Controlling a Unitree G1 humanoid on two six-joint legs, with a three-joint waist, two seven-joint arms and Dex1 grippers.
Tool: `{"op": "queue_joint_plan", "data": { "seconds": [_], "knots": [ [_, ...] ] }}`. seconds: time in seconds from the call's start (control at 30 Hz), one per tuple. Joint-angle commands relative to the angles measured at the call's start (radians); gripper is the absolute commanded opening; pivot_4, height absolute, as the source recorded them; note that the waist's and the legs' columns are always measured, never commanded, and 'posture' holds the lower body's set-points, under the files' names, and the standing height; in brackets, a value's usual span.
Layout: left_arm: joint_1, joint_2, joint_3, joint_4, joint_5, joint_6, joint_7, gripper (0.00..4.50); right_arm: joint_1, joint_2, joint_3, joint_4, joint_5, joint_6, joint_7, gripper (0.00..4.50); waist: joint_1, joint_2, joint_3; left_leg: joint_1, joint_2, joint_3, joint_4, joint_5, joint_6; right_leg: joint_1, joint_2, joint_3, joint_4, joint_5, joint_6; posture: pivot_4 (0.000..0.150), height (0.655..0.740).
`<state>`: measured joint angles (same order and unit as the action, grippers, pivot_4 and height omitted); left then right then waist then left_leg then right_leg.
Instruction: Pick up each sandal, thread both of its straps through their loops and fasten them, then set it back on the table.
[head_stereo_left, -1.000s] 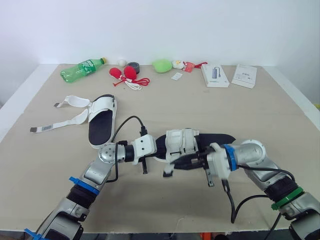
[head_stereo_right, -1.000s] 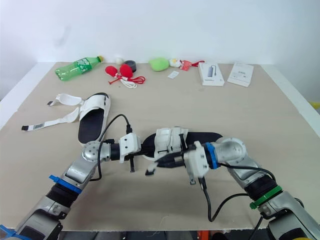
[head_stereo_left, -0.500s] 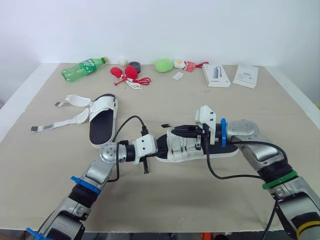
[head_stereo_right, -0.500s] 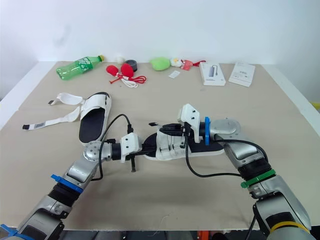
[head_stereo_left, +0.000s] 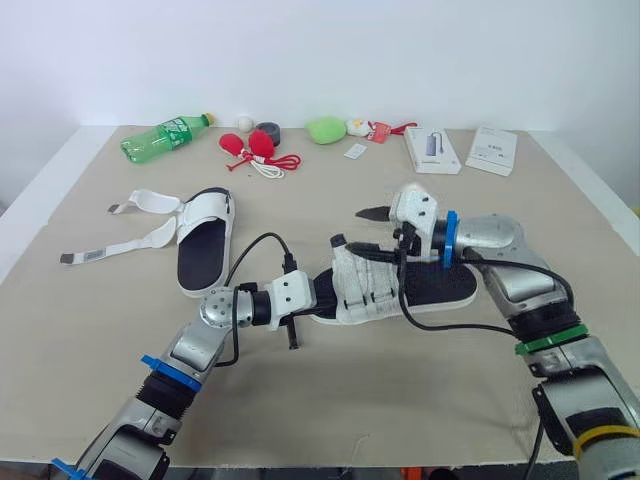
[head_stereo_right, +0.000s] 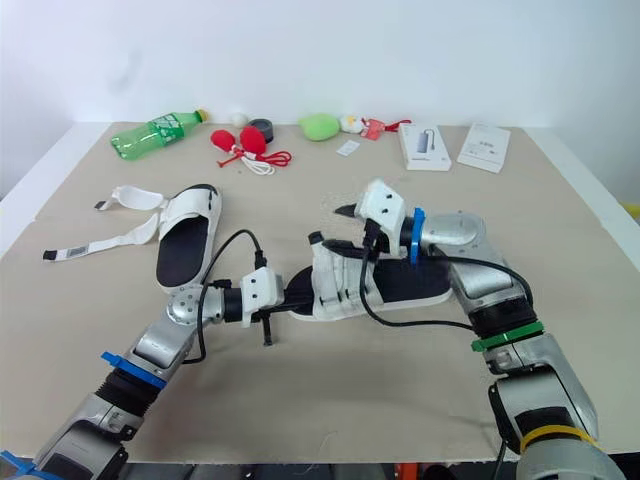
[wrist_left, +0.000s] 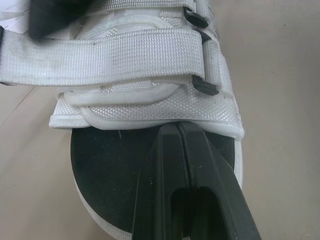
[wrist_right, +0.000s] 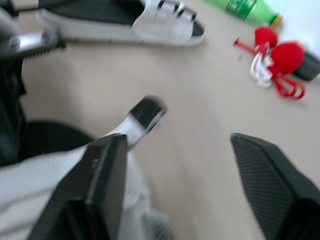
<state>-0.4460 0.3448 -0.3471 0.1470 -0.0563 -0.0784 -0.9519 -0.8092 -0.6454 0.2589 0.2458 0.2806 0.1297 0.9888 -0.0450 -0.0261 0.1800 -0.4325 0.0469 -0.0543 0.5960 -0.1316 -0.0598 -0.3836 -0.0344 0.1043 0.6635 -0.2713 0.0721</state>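
Note:
The near sandal (head_stereo_left: 430, 288), black footbed with white straps (wrist_left: 135, 60), lies mid-table. Both straps run through their black loops (wrist_left: 205, 86) and lie flat. My left gripper (head_stereo_left: 318, 292) is shut with nothing between its fingers (wrist_left: 180, 160), which rest on the footbed at the toe with their tips against the front strap. My right gripper (head_stereo_left: 368, 232) is open just above the straps. A strap end (wrist_right: 144, 113) sticks up between its fingers (wrist_right: 100, 185). The second sandal (head_stereo_left: 205, 240) lies at the left, with its loose straps (head_stereo_left: 110, 245) spread on the table.
Along the far edge lie a green bottle (head_stereo_left: 165, 138), a red item with a white cord (head_stereo_left: 255, 150), a grey tape roll (head_stereo_left: 267, 131), a green plush (head_stereo_left: 324, 130), a white box (head_stereo_left: 432, 150) and a booklet (head_stereo_left: 490, 150).
My right gripper swung up from the near side of the sandal, where it held a strap end, to above the straps, and has opened. The left gripper has stayed at the toe.

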Motion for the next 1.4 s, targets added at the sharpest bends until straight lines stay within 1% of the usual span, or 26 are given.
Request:
{"op": "queue_joint_plan", "data": {
  "seconds": [0.03,0.1,0.13,0.2,0.23,0.33,0.5,0.7,0.8,0.97,1.07,1.13,1.17,1.23,1.27,1.3,1.33,1.4],
  "knots": [
    [0.017,0.003,-0.037,0.036,0.022,0.018,-0.026,0.00,-0.075,0.015,-0.028,-0.037,0.024,0.044,0.088,2.91,0.001,0.000,0.000,0.000,0.000,0.000,0.000,0.000,0.000,0.000,0.000,0.000,0.000,0.000,0.000,0.150,0.7400],
    [0.013,-0.003,-0.035,0.039,0.018,0.013,-0.028,0.00,-0.104,0.014,0.005,-0.029,0.027,0.101,0.178,1.91,0.001,0.000,0.000,-0.001,0.000,0.000,0.000,0.000,0.000,0.000,0.000,0.000,0.000,0.000,0.000,0.150,0.7400],
    [0.012,-0.007,-0.034,0.040,0.015,0.010,-0.030,0.00,-0.115,0.012,0.021,-0.025,0.022,0.132,0.217,1.54,0.001,0.000,0.000,-0.001,0.000,0.000,0.000,0.000,0.000,-0.001,0.000,0.000,0.000,0.000,0.000,0.150,0.7400],
    [0.010,-0.013,-0.030,0.038,0.010,0.009,-0.031,0.00,-0.140,0.019,0.049,0.002,-0.003,0.154,0.277,0.41,0.002,0.000,0.000,-0.003,0.000,-0.001,0.000,0.000,0.000,-0.002,0.000,-0.001,0.000,0.000,0.000,0.150,0.7400],
    [0.009,-0.016,-0.028,0.039,0.007,0.008,-0.031,0.00,-0.157,0.023,0.068,0.025,-0.020,0.164,0.306,0.08,0.002,0.000,0.000,-0.004,0.000,0.000,0.000,0.000,0.000,-0.003,0.000,-0.001,0.000,0.000,0.000,0.150,0.7400],
    [0.010,-0.019,-0.021,0.037,0.003,0.005,-0.034,0.00,-0.213,0.058,0.112,0.157,-0.097,0.114,0.333,0.03,0.001,0.000,0.000,-0.005,0.000,0.000,0.000,0.000,0.000,-0.005,0.000,-0.001,0.000,0.001,0.000,0.150,0.7400],
    [0.009,-0.011,-0.009,0.037,0.000,-0.002,-0.034,0.00,-0.304,0.100,0.182,0.405,-0.249,-0.086,0.370,0.03,0.002,0.000,0.000,-0.006,0.000,0.000,0.001,0.000,0.000,-0.005,0.000,-0.001,0.000,0.001,0.000,0.150,0.7400],
    [0.016,0.005,0.005,0.027,0.000,-0.002,-0.029,0.00,-0.374,0.134,0.232,0.610,-0.385,-0.340,0.400,0.03,0.001,0.001,0.000,-0.005,0.000,0.000,-0.001,0.000,0.000,-0.006,0.000,-0.001,0.000,0.003,0.004,0.150,0.7400],
    [0.019,0.012,0.009,0.023,0.002,-0.002,-0.027,0.00,-0.401,0.130,0.272,0.699,-0.484,-0.498,0.362,0.03,0.000,0.001,0.000,-0.005,0.000,-0.001,-0.001,0.000,0.000,-0.006,0.000,-0.002,0.000,0.003,0.004,0.150,0.7400],
    [0.021,0.025,0.015,0.017,0.000,-0.005,-0.031,0.00,-0.470,0.124,0.290,0.832,-0.593,-0.650,0.211,0.03,-0.001,0.001,0.000,-0.005,0.000,-0.001,-0.001,0.001,-0.001,-0.006,0.000,-0.002,0.001,0.001,0.000,0.150,0.7400],
    [0.014,0.035,0.016,0.016,0.002,-0.010,-0.035,0.00,-0.503,0.112,0.246,0.905,-0.615,-0.699,0.086,0.03,-0.003,0.002,0.001,-0.005,0.000,0.000,-0.003,0.001,-0.001,-0.007,0.000,-0.001,0.001,0.003,0.003,0.150,0.7400],
    [0.006,0.041,0.021,0.010,-0.002,-0.011,-0.035,0.00,-0.502,0.114,0.137,0.935,-0.510,-0.664,0.098,0.03,-0.004,0.003,0.001,-0.005,0.000,0.000,-0.005,0.001,-0.001,-0.008,0.000,-0.001,0.001,0.002,0.002,0.150,0.7400],
    [0.002,0.046,0.026,0.004,-0.004,-0.012,-0.036,0.00,-0.495,0.112,0.058,0.942,-0.425,-0.607,0.155,0.32,-0.005,0.003,0.001,-0.005,0.000,0.000,-0.005,0.001,-0.001,-0.008,0.001,-0.001,0.001,0.002,0.002,0.150,0.7400],
    [-0.004,0.055,0.040,-0.008,-0.009,-0.015,-0.037,0.00,-0.474,0.095,-0.052,0.940,-0.317,-0.539,0.251,0.92,-0.004,0.003,0.002,-0.004,0.001,-0.001,-0.007,0.001,-0.001,-0.008,0.001,-0.001,0.002,0.002,0.000,0.150,0.7400],
    [-0.009,0.061,0.049,-0.015,-0.014,-0.015,-0.039,0.00,-0.457,0.075,-0.097,0.933,-0.278,-0.516,0.291,1.30,-0.004,0.003,0.002,-0.004,0.001,-0.001,-0.007,0.001,-0.001,-0.008,0.001,-0.002,0.002,0.004,-0.004,0.150,0.7400],
    [-0.014,0.068,0.062,-0.025,-0.027,-0.007,-0.042,0.00,-0.437,0.052,-0.132,0.928,-0.249,-0.507,0.325,1.86,-0.004,0.003,0.002,-0.004,0.001,-0.001,-0.007,0.001,-0.001,-0.008,0.001,-0.002,0.002,0.004,-0.004,0.150,0.7400],
    [-0.017,0.073,0.071,-0.032,-0.037,-0.001,-0.046,0.00,-0.423,0.037,-0.157,0.922,-0.231,-0.498,0.350,2.24,-0.004,0.003,0.002,-0.004,0.001,-0.001,-0.007,0.001,-0.001,-0.007,0.001,-0.002,0.002,0.004,-0.004,0.150,0.7400],
    [-0.022,0.093,0.104,-0.071,-0.090,0.034,-0.068,0.00,-0.371,-0.009,-0.187,0.929,-0.210,-0.488,0.430,3.27,-0.002,0.003,0.002,-0.005,0.001,-0.002,-0.007,0.001,-0.001,-0.007,0.001,-0.002,0.001,0.004,-0.004,0.150,0.7400]
  ]
}}
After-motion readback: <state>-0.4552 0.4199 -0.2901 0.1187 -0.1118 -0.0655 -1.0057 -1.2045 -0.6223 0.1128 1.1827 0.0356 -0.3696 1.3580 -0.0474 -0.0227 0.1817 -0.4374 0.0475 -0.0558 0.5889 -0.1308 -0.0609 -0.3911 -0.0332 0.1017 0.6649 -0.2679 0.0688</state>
